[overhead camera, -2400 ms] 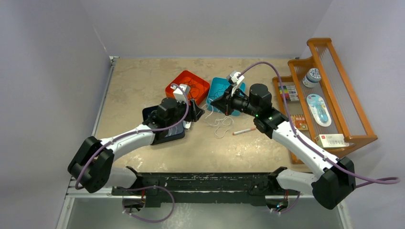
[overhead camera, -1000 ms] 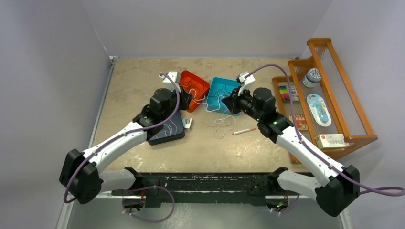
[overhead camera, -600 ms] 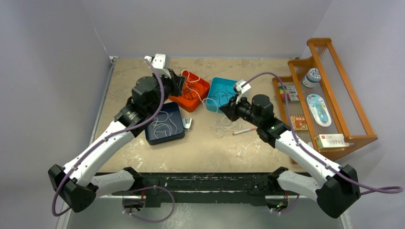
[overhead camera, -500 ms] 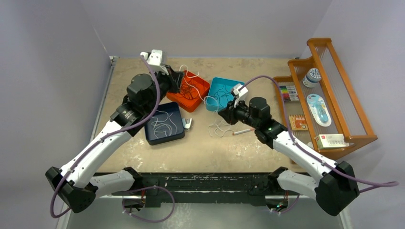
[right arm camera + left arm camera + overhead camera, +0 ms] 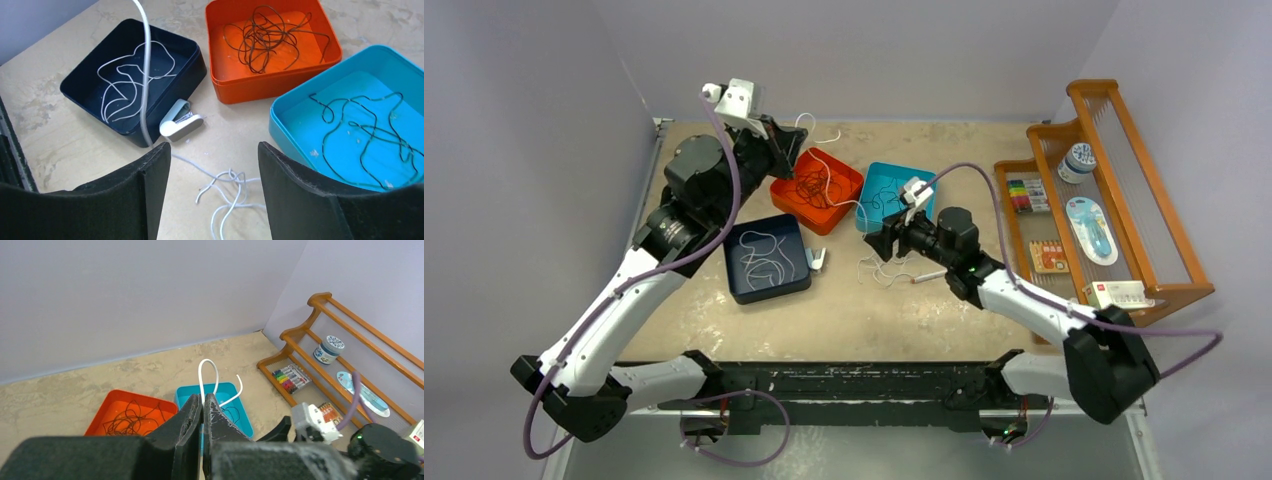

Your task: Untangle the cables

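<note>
- The left end effector (image 5: 203, 405) is pinched tight on a thin, smooth white cable (image 5: 199, 380). A short arch of it stands up above the fingertips, with a free end curling to the side.
- From that grip the white cable drops in a slack, bending line to the table (image 5: 904, 320), a beige, stone-mottled slab.
- It ends there in a tangle (image 5: 227, 187) of loose whitish loops lying flat, just in front of the right end effector.
- The right end effector (image 5: 214, 150) has its matte black fingers spread apart with nothing between them. The tangle lies on the table below the gap.
- The left arm is stretched up and away from its base, its wrist lifted high over the far left of the table, next to the orange tray (image 5: 260, 87).
- The right arm lies low, with its forearm reaching left toward the table's centre and its wrist held nearly level above the tangle.
- The orange tray is a glossy, square plastic box with rounded corners. It holds a wiry brown cable (image 5: 265, 37) in a scribbled knot.
- The teal tray (image 5: 285, 130) has the same shape and holds a black cable (image 5: 360, 125) in open, wandering loops.
- The navy tray (image 5: 175, 87) holds a slack white loop (image 5: 125, 85) spread across its floor.
- A small silver-white piece, possibly a clip (image 5: 181, 122), sits by the navy tray's right wall.
- A short pen (image 5: 934, 273) lies on the table near the right wrist.
- A slatted wooden rack (image 5: 1124, 180) stands at the table's right edge.
</note>
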Controlling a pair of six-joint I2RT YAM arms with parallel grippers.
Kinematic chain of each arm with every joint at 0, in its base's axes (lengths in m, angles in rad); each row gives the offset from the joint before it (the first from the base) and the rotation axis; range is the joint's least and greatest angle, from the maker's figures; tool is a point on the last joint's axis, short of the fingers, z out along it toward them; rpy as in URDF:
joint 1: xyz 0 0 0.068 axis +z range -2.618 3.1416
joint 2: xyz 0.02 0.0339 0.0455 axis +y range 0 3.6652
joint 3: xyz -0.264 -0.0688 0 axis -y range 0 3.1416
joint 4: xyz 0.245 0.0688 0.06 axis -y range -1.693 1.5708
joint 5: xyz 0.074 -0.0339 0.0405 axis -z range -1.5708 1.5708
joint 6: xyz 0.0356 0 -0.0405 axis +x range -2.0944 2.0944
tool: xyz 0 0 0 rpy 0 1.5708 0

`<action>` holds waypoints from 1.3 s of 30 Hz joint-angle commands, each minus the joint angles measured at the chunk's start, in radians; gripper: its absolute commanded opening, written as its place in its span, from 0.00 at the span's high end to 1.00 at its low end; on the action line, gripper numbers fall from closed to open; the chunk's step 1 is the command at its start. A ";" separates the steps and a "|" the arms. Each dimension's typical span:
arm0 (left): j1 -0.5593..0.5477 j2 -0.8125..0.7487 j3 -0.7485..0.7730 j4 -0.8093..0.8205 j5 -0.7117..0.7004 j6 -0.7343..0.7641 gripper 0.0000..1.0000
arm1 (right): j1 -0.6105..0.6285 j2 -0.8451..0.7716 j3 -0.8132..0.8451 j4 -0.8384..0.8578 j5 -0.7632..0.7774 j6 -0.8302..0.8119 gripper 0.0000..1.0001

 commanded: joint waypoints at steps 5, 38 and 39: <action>-0.002 0.026 0.149 -0.025 0.004 0.061 1.00 | -0.001 0.210 0.005 0.345 -0.108 -0.079 0.36; -0.001 0.015 0.314 -0.095 -0.135 0.203 1.00 | -0.001 -0.010 -0.062 0.098 -0.004 -0.103 0.38; -0.001 0.014 0.312 -0.096 -0.135 0.203 1.00 | -0.001 -0.011 -0.065 0.107 -0.034 -0.112 0.38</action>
